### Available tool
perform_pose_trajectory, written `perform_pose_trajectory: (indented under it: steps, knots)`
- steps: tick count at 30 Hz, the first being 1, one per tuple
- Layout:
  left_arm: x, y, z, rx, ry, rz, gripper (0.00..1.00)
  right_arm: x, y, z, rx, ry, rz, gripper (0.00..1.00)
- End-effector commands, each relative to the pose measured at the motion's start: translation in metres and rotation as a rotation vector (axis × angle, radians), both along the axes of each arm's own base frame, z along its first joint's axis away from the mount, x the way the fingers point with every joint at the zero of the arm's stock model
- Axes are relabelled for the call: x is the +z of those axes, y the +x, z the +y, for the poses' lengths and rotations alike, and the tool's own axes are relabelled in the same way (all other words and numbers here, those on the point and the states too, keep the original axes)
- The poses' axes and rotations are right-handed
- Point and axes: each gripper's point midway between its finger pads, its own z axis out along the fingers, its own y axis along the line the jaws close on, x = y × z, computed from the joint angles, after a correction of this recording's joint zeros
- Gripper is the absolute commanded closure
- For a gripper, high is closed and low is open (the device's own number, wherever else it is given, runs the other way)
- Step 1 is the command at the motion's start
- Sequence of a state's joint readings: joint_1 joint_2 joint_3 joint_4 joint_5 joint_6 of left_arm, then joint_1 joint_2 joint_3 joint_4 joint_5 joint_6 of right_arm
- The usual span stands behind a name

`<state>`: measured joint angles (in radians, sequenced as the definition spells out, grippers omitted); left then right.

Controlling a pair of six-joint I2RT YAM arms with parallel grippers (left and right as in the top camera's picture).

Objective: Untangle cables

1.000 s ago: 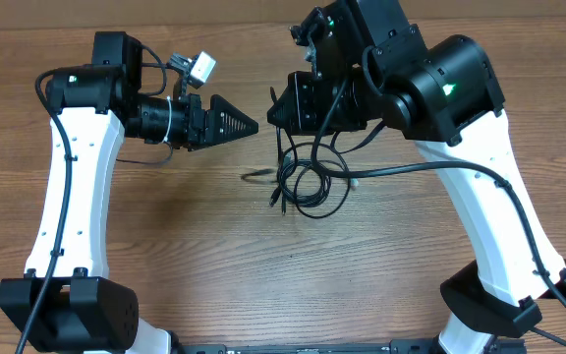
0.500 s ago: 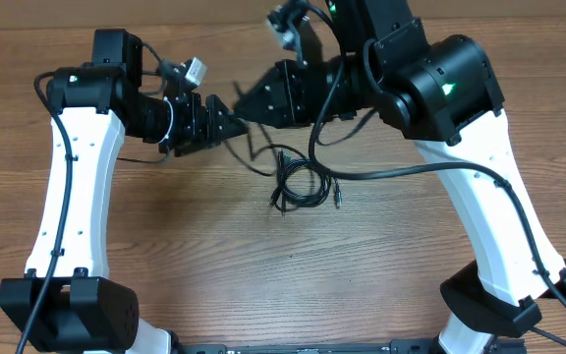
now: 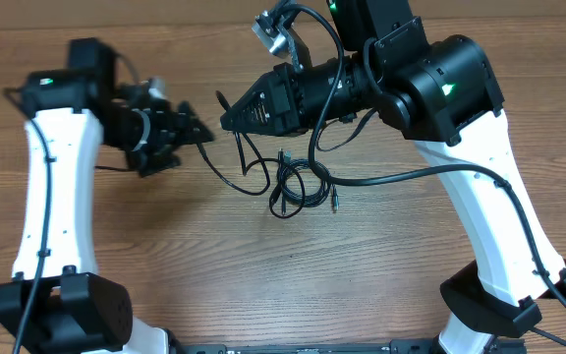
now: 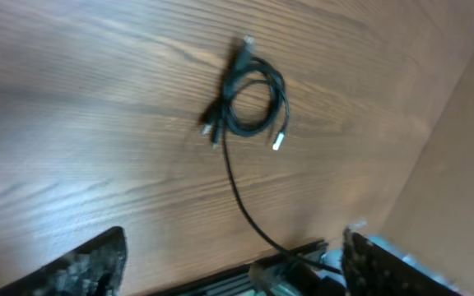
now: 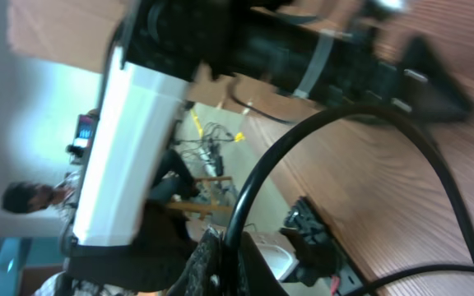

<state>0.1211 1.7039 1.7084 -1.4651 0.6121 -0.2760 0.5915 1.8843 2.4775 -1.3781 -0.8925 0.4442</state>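
Where the overhead camera looks down, I see a brown wood-grain table (image 3: 165,265) with a tan strip along its far edge. My right wrist camera catches a blurred room beyond the table, with a person (image 5: 25,199) in it.

The cables (image 3: 300,185) lie mostly as a small loose coil at mid-table, between the two arms. Its plug ends splay out, one toward the far edge and the others toward me. One strand (image 3: 226,183) leaves the coil's left side and runs roughly left to right across the table, sagging toward the near edge.

The right gripper (image 3: 226,120) is pinched together on a black cable, which arcs away from its fingers. The left gripper (image 3: 195,133) has its fingers spread wide, and the strand leads in between them. I cannot tell whether it touches them.
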Motion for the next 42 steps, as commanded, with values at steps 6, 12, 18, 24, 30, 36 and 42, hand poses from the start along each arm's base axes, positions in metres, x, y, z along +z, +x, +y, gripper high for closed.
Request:
perform_pose_trajectory:
  steps: [6, 12, 18, 24, 30, 36, 42]
  knots:
    - [0.047, -0.008, 0.003, -0.031, -0.324, -0.119, 0.16, -0.016, 0.028, -0.010, -0.160, -0.120, -0.084, 0.96]
    - [0.086, -0.009, -0.020, -0.066, -0.565, -0.203, 0.06, -0.026, 0.033, -0.010, -0.179, -0.151, -0.082, 0.96]
    - [0.107, -0.011, -0.028, 0.025, -0.722, -0.099, 0.00, -0.058, 0.040, -0.024, -0.249, -0.303, -0.055, 0.96]
    - [0.113, -0.006, -0.028, 0.092, -0.782, -0.026, 0.00, -0.059, 0.018, -0.013, -0.097, -0.290, -0.125, 0.96]
    - [0.121, -0.005, -0.030, 0.135, -0.847, 0.040, 0.00, -0.059, -0.012, 0.008, 0.055, -0.270, -0.208, 0.96]
    - [0.131, -0.006, -0.033, 0.130, -0.901, 0.040, 0.19, -0.064, -0.020, 0.022, 0.085, -0.285, -0.241, 0.96]
    - [0.132, -0.012, -0.042, 0.124, -0.912, 0.084, 0.32, -0.067, -0.010, 0.032, 0.065, -0.270, -0.235, 0.96]
